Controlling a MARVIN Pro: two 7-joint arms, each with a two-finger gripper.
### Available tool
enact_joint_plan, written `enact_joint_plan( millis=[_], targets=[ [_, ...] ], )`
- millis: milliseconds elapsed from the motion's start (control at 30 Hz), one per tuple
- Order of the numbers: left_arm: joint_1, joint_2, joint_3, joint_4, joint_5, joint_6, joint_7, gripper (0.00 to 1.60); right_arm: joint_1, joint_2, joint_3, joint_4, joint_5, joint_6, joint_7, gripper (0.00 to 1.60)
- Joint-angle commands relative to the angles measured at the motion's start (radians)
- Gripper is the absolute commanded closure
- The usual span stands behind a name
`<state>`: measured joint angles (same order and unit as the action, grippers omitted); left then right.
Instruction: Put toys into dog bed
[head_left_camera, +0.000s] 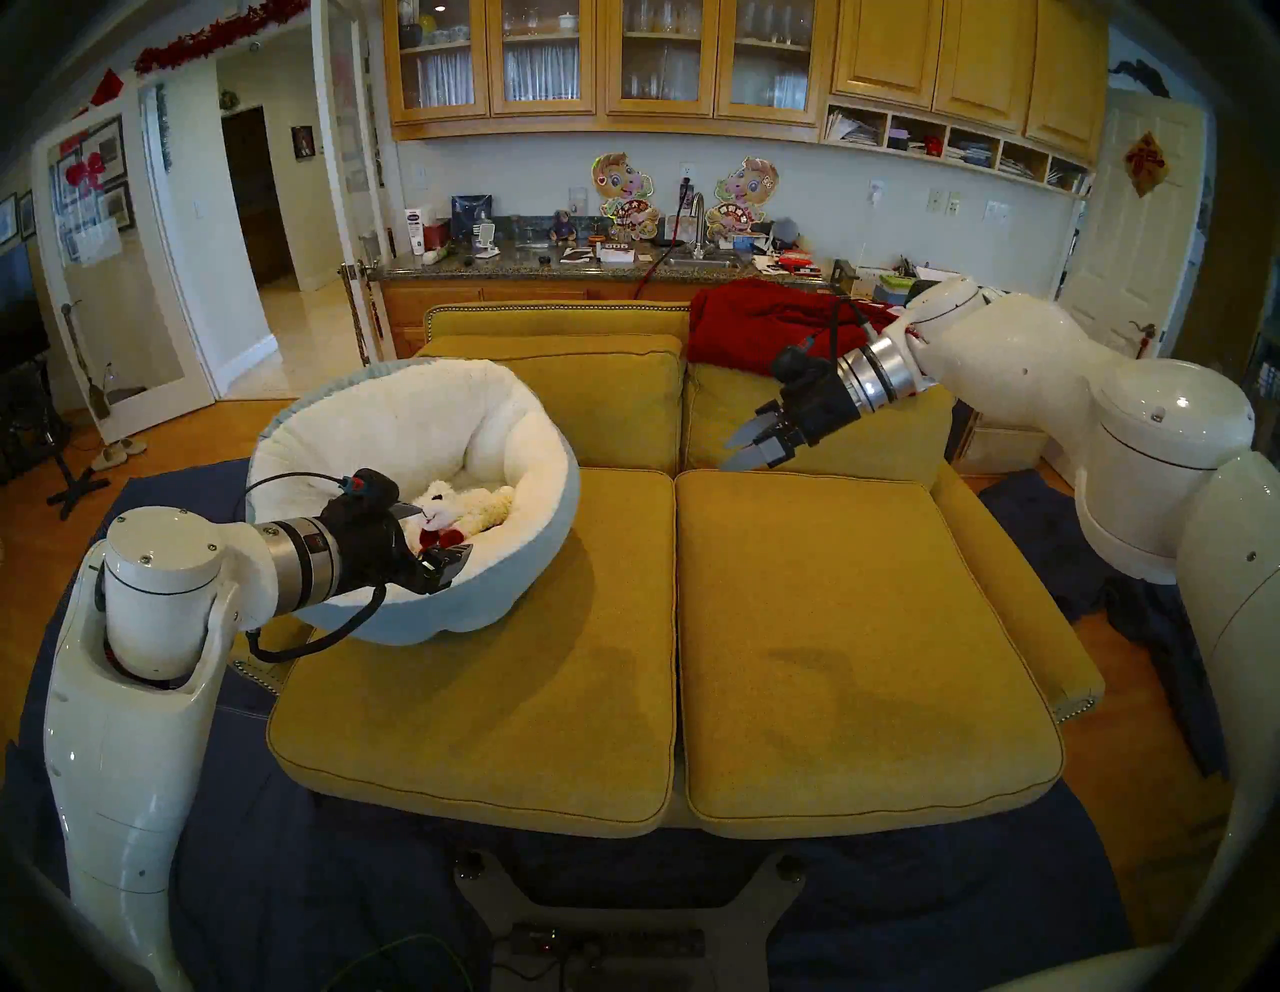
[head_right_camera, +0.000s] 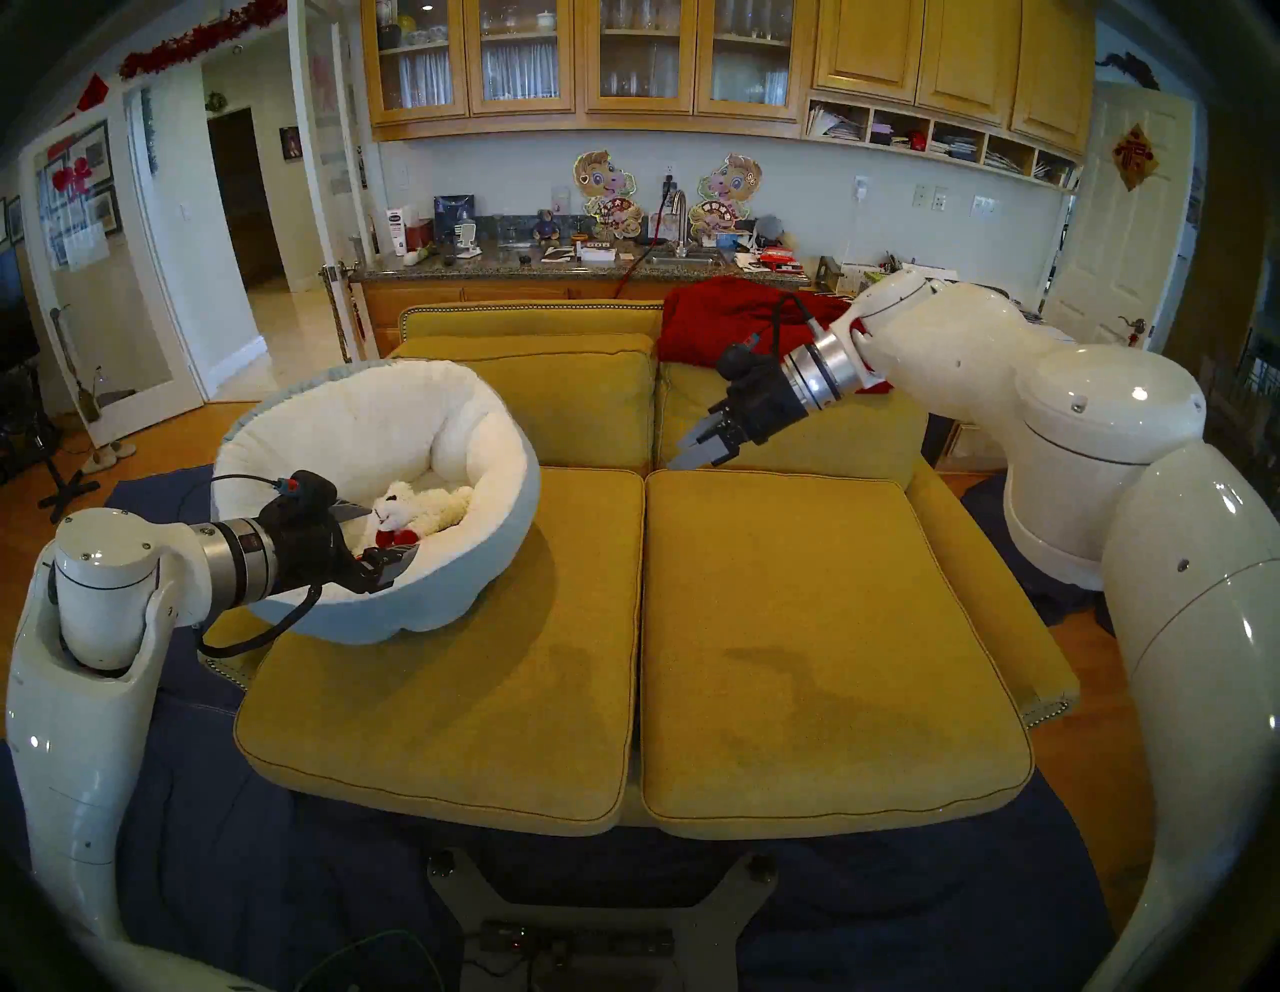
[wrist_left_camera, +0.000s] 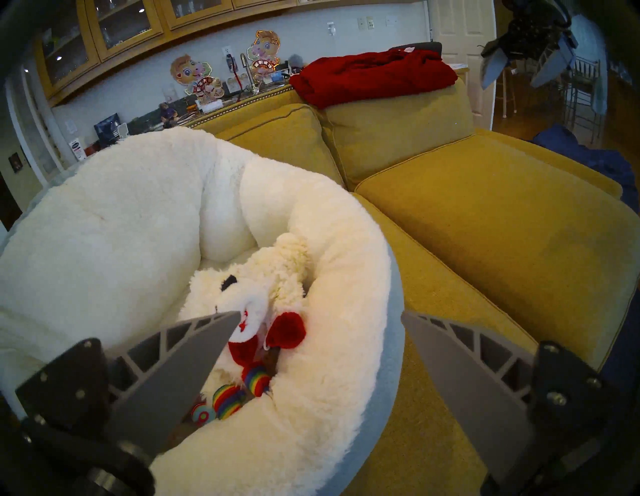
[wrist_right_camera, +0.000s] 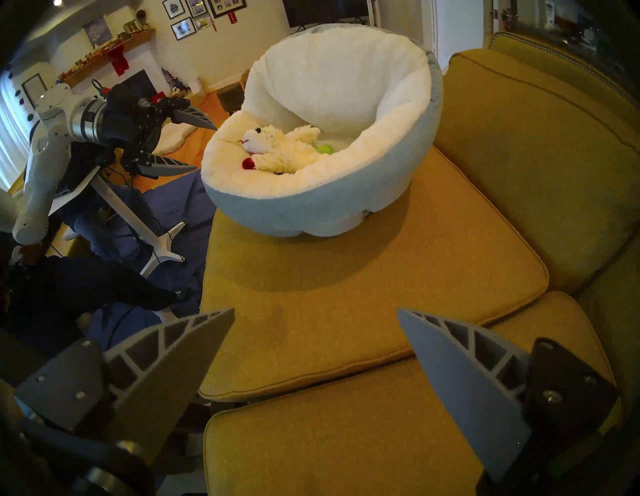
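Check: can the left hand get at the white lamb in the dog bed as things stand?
Probably yes. The left hand is open and empty at the near rim of the dog bed, pointing in at the white lamb, which lies uncovered on top. Nothing sits between them; only the high padded rim has to be cleared.

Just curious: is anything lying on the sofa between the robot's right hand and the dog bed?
No. Only bare yellow cushion between right hand and dog bed, in the right wrist view.

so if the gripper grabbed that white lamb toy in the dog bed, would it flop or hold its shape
Probably flop: the lamb toy lies draped limply over the dog bed lining. Likely light, since the plush under it hardly dents. Its shaggy fleece should grip well rather than slip.
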<state>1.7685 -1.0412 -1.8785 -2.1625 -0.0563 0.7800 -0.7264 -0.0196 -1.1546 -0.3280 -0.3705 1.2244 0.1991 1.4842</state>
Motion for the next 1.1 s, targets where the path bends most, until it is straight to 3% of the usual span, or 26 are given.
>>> enact_joint_plan(
  millis=[0,400,1067],
  targets=[
    [-0.012,-0.015,-0.002,-0.024,0.003,-0.022,0.016,0.0,0.003,0.028,0.011,-0.026,0.014,0.006,-0.001,0.0],
    [-0.007,-0.044,0.001,-0.031,0.027,-0.043,0.047,0.0,-0.007,0.017,0.023,-0.096,0.018,0.013,-0.019,0.0],
    [0.003,-0.105,0.006,-0.053,0.063,-0.098,0.107,0.0,0.01,0.052,0.047,-0.201,0.025,0.029,-0.14,0.0]
  ],
)
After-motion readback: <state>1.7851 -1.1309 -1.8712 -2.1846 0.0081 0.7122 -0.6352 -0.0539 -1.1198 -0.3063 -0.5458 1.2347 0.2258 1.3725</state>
